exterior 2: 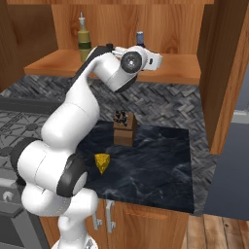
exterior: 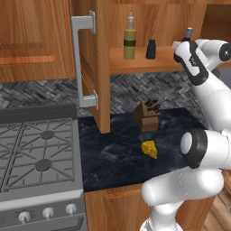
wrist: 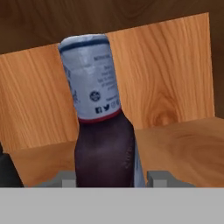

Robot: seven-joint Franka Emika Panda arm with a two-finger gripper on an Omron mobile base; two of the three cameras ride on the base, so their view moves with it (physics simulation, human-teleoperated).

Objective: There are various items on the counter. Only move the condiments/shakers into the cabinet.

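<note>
The dark-purple bottle stands upright between your gripper's narrowed fingers, gripped, over the cabinet shelf near its right end. To its left you see the black shaker and the tall yellow-olive bottle, apart. The open door bounds the left side.

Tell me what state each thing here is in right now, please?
Cabinet door: swung open.
Yellow-olive bottle: upright on the cabinet shelf.
Black shaker: upright on the shelf.
Dark-purple bottle: upright between the pincer's fingers, at the shelf.
Pincer: shut on the bottle.
Cheese wedge: lying on the counter.
Knife block: standing on the counter, knives in.
</note>
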